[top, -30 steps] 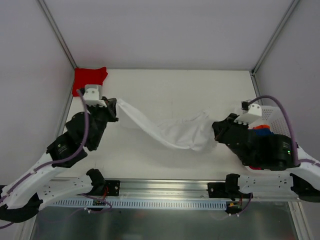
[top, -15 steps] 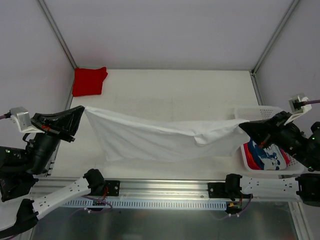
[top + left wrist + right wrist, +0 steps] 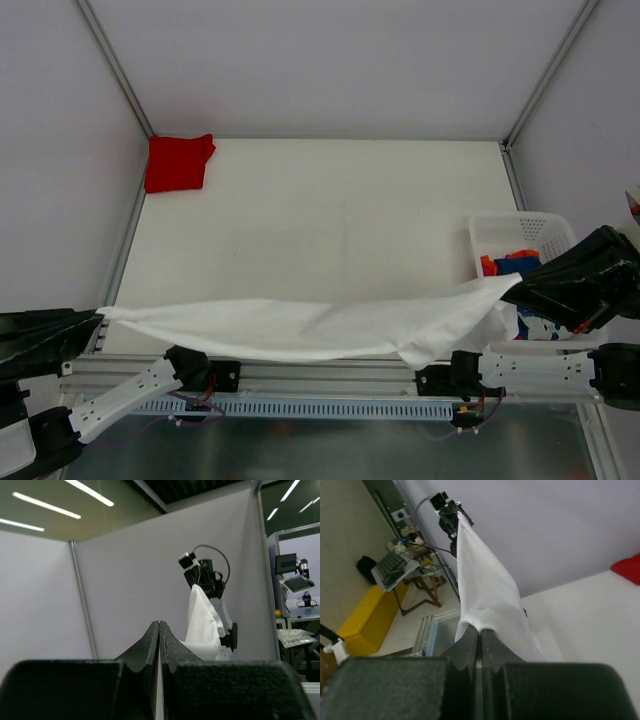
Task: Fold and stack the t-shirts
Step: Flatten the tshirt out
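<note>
One white t-shirt [image 3: 300, 330], clamped by left gripper [image 3: 97, 318] and right gripper [image 3: 520, 286]. One red t-shirt [image 3: 178, 163], one basket [image 3: 515, 221] holding blue tee [image 3: 522, 265] and orange tee [image 3: 488, 265]. White table [image 3: 330, 210], grey walls [image 3: 330, 60].

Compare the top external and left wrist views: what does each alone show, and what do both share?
Only the top view shows the folded red t-shirt in the far left corner and the white plastic mesh basket on the right. Only the left wrist view shows ceiling strip lights and a computer monitor. Both show the plain white t-shirt, with left gripper and right gripper shut on it.
</note>
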Motion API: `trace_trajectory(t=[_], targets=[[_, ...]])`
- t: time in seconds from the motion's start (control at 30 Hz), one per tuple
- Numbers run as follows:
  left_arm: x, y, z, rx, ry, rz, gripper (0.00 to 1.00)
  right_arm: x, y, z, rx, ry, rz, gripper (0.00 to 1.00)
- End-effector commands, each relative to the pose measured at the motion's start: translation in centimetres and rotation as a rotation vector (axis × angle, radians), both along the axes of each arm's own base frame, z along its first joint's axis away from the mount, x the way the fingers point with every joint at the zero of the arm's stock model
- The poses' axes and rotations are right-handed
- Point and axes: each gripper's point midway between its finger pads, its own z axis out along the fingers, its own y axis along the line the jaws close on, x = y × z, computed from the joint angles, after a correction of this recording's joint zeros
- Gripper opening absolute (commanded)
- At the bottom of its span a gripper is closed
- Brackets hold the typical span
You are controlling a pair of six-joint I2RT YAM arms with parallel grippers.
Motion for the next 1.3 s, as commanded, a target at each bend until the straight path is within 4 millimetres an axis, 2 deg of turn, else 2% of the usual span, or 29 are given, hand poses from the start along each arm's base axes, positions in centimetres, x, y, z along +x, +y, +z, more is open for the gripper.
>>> trace_trajectory(t=[0.0,0.07,0.1,0.13,0.2,0.27,0.3,0.33,0.37,0.47,0.5,0.57,0.6,0.67,0.7,0.77,0.8,0.87,0.9,0.93,1.03,1.13,1.27], targets=[[-5.3,3.0,2.1,-0.093,-0.200,-0.077,0.00,-4.1,-2.6,5.0,0.257,-0.084,0.192,0.01],[-5.7,3.7,2.2,-0.112,-0.209,-0.060,0.00,-3.8,-3.7,5.3,0.333,-0.088,0.160,0.00],[-5.9,4.1,2.2,-0.127,-0.215,-0.040,0.00,-3.0,-3.9,5.3,0.347,-0.075,0.114,0.01],[-5.6,4.0,2.0,-0.128,-0.207,-0.025,0.00,-2.5,-3.6,4.7,0.342,-0.069,0.090,0.01],[-4.4,3.8,1.5,-0.136,-0.180,0.018,0.00,-1.4,-4.3,4.3,0.354,-0.068,0.021,0.01],[-2.5,3.9,1.3,-0.160,-0.124,0.089,0.00,-0.4,-4.1,3.3,0.333,-0.061,-0.033,0.00],[-2.2,4.4,1.5,-0.181,-0.116,0.115,0.00,1.1,-4.1,3.0,0.330,-0.042,-0.111,0.01],[-0.2,3.0,0.4,-0.151,-0.074,0.147,0.00,1.8,-3.9,2.5,0.317,-0.044,-0.145,0.01],[1.1,3.1,0.2,-0.163,-0.035,0.194,0.00,2.5,-3.6,1.6,0.294,-0.039,-0.184,0.01],[4.8,1.6,-1.6,-0.131,0.055,0.285,0.00,5.8,-3.3,-1.0,0.230,0.001,-0.359,0.01],[6.5,1.5,-2.2,-0.124,0.087,0.352,0.00,7.6,-4.2,-2.0,0.212,0.032,-0.469,0.01],[9.4,1.1,-4.0,-0.104,0.164,0.451,0.00,9.4,-4.9,-3.9,0.170,0.069,-0.589,0.01],[11.7,1.1,-5.5,-0.093,0.231,0.535,0.00,11.0,-5.7,-6.0,0.124,0.096,-0.703,0.00],[14.0,1.4,-7.2,-0.078,0.297,0.639,0.00,12.3,-6.6,-8.2,0.095,0.128,-0.806,0.01],[15.9,1.6,-9.0,-0.065,0.363,0.724,0.00,13.2,-7.3,-10.5,0.062,0.141,-0.891,0.01],[17.6,1.8,-10.8,-0.043,0.424,0.808,0.00,13.9,-7.9,-12.7,0.046,0.165,-0.956,0.01],[18.8,1.2,-12.3,-0.005,0.457,0.846,0.00,14.5,-7.7,-14.9,0.016,0.182,-1.009,0.00],[20.5,1.2,-14.1,0.022,0.525,0.926,0.00,14.9,-8.9,-16.9,0.033,0.210,-1.069,0.01],[21.1,1.1,-14.9,0.035,0.552,0.951,0.00,15.0,-9.0,-17.9,0.040,0.233,-1.091,0.01],[21.7,1.4,-15.7,0.025,0.596,0.985,0.00,15.2,-8.8,-19.8,0.017,0.236,-1.113,0.01],[23.8,0.5,-18.2,0.044,0.683,1.063,0.00,15.9,-8.8,-22.8,-0.016,0.246,-1.196,0.01],[25.4,-0.2,-20.9,0.101,0.720,1.136,0.00,16.5,-9.0,-24.5,-0.056,0.230,-1.287,0.01],[27.2,-0.9,-24.6,0.122,0.790,1.233,0.00,17.2,-9.6,-25.2,-0.128,0.174,-1.418,0.01]])
